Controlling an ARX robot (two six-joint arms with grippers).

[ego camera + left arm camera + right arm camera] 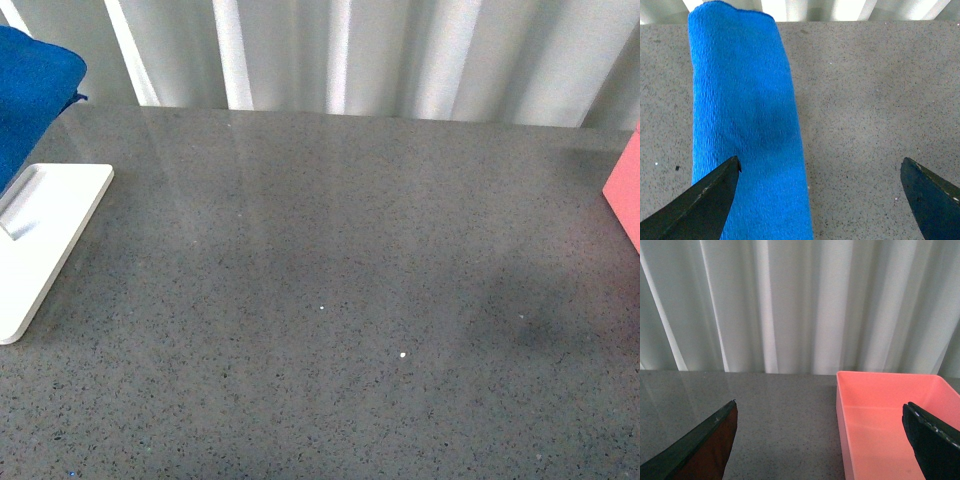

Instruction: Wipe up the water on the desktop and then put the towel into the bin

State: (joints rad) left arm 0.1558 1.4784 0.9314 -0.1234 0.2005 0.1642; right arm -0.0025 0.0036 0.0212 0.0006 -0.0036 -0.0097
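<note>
Left wrist view: left pincer (820,161) apart by the towel (745,115), right pincer (820,404) apart over the desktop.

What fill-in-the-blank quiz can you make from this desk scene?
The towel is ___ in colour.
The bin is ___ in colour.
The left fingers stand ___, gripping nothing.
Tiny white specks show on the ___.
Missing words: blue; pink; open; desktop.
</note>
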